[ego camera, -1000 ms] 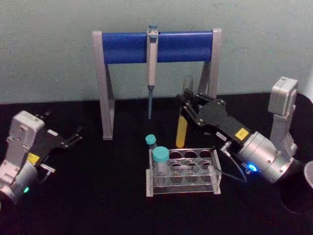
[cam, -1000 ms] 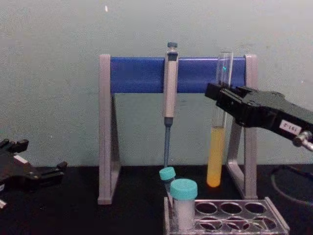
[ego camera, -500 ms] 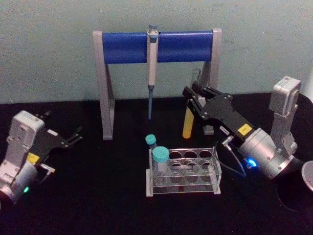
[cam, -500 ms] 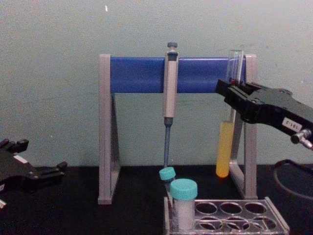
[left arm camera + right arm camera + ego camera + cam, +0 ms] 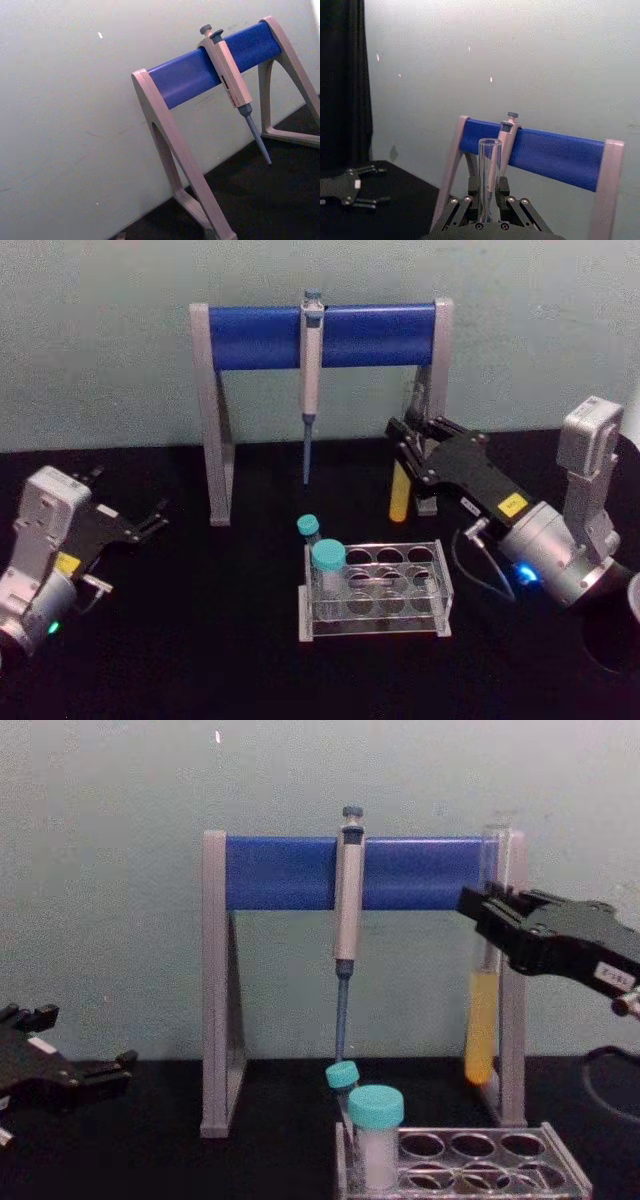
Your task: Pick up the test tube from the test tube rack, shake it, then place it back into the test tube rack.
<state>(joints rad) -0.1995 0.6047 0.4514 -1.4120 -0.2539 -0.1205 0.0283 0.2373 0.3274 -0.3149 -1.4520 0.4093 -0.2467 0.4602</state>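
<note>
Right gripper clamps tall clear glass tube, yellow liquid, upright aloft; shaking, probably. Next: lower into low clear plastic rack below, leftward. Left gripper idle, spread.

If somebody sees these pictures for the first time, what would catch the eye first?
First, the test tube with yellow liquid, held upright in the air by the right gripper, behind the test tube rack and near the stand's right leg. Next, the blue-barred pipette stand at the back, with a pipette hanging at its middle. The left gripper rests open at the left.
</note>
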